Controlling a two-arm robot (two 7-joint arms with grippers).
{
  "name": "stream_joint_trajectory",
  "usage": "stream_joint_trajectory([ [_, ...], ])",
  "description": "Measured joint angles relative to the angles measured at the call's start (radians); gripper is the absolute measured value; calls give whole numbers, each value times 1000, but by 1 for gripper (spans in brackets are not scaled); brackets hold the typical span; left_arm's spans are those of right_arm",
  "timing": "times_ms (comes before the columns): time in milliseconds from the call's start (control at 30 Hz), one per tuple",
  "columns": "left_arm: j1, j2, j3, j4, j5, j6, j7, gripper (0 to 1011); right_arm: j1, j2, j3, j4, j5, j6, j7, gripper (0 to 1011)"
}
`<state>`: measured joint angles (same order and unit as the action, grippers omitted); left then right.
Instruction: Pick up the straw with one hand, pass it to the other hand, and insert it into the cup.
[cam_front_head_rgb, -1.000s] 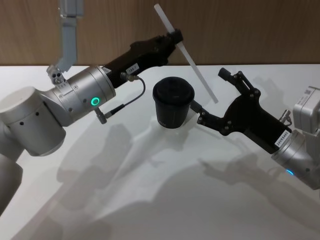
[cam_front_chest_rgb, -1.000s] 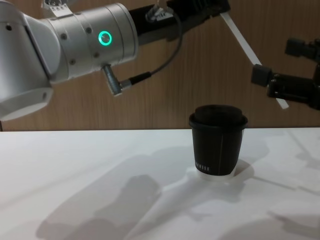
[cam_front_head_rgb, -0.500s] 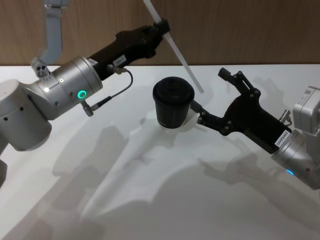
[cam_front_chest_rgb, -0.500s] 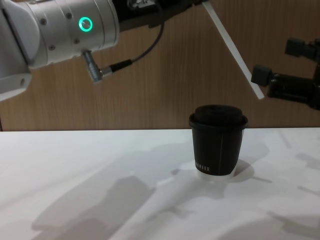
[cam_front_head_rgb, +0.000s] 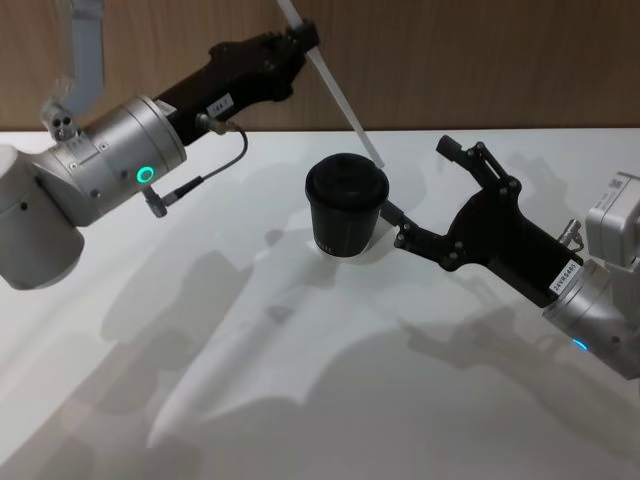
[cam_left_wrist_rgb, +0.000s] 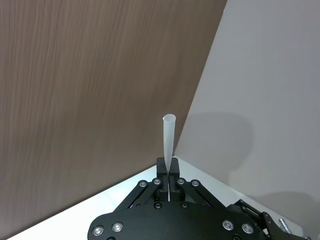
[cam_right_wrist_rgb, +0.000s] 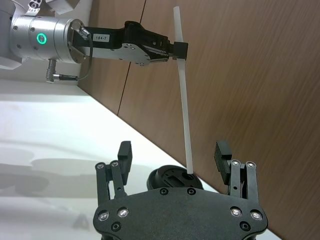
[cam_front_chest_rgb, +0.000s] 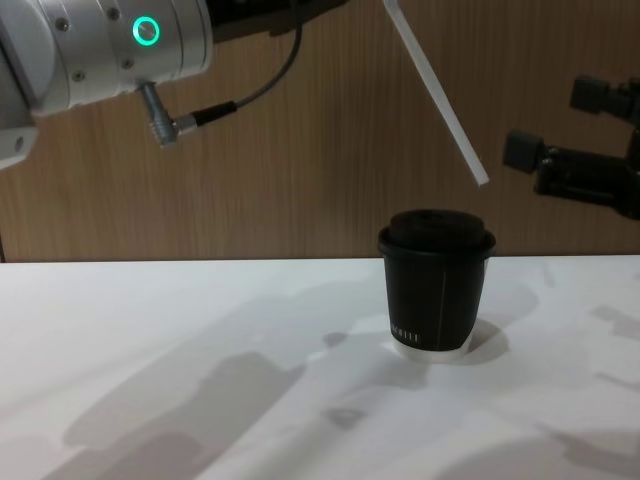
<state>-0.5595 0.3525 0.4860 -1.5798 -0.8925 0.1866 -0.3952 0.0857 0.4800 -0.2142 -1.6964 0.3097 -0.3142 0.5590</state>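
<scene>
The white straw (cam_front_head_rgb: 335, 85) hangs tilted in the air, and my left gripper (cam_front_head_rgb: 300, 35) is shut on its upper part. In the left wrist view the straw (cam_left_wrist_rgb: 168, 140) sticks out from between the shut fingers (cam_left_wrist_rgb: 163, 175). Its lower end (cam_front_chest_rgb: 480, 178) hovers a little above the black lidded cup (cam_front_chest_rgb: 435, 290), just to the right of the lid. The cup (cam_front_head_rgb: 347, 205) stands upright on the white table. My right gripper (cam_front_head_rgb: 420, 185) stands open just right of the cup, holding nothing. In the right wrist view the straw (cam_right_wrist_rgb: 183, 105) comes down towards the cup (cam_right_wrist_rgb: 175, 179).
The white table (cam_front_head_rgb: 300, 380) runs wide in front of the cup, under the arms' shadows. A wooden wall (cam_front_chest_rgb: 330, 160) closes the back. The left arm's silver cylinder (cam_front_head_rgb: 110, 175) with its grey cable (cam_front_head_rgb: 215, 165) hangs over the table's left.
My left arm has swung left and up with the straw, bringing the straw's lower end from beside the right gripper to just above the cup. The right arm has stayed still.
</scene>
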Motion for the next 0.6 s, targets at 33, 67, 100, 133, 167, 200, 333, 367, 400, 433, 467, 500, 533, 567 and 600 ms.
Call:
stream_joint_trajectory([
  [33, -2, 3, 1, 0, 4, -2, 2, 18, 0, 0, 0, 0, 0, 0, 0, 1001],
  [67, -4, 5, 3, 0, 5, -3, 3, 18, 0, 0, 0, 0, 0, 0, 0, 1001],
  [100, -5, 7, 4, 0, 7, -3, 4, 18, 0, 0, 0, 0, 0, 0, 0, 1001],
  [133, -7, 9, 5, 0, 11, -5, 6, 18, 0, 0, 0, 0, 0, 0, 0, 1001],
  [167, -7, 9, 5, 0, 11, -5, 6, 18, 0, 0, 0, 0, 0, 0, 0, 1001],
  [200, -9, 12, 7, 0, 14, -6, 7, 19, 0, 0, 0, 0, 0, 0, 0, 1001],
  [333, -16, 19, 13, 1, 22, -10, 12, 18, 0, 0, 0, 0, 0, 0, 0, 1001],
  [367, -17, 20, 14, 1, 23, -10, 12, 18, 0, 0, 0, 0, 0, 0, 0, 1001],
  [400, -18, 21, 15, 1, 25, -11, 13, 18, 0, 0, 0, 0, 0, 0, 0, 1001],
  [433, -19, 22, 16, 2, 26, -12, 13, 18, 0, 0, 0, 0, 0, 0, 0, 1001],
  [467, -20, 23, 18, 3, 29, -14, 14, 18, 0, 0, 0, 0, 0, 0, 0, 1001],
  [500, -21, 24, 19, 4, 32, -15, 15, 19, 0, 0, 0, 0, 0, 0, 0, 1001],
  [533, -22, 25, 20, 4, 34, -16, 15, 18, 0, 0, 0, 0, 0, 0, 0, 1001],
  [567, -23, 25, 20, 5, 36, -17, 16, 19, 0, 0, 0, 0, 0, 0, 0, 1001],
  [600, -24, 26, 22, 7, 40, -19, 17, 18, 0, 0, 0, 0, 0, 0, 0, 1001],
])
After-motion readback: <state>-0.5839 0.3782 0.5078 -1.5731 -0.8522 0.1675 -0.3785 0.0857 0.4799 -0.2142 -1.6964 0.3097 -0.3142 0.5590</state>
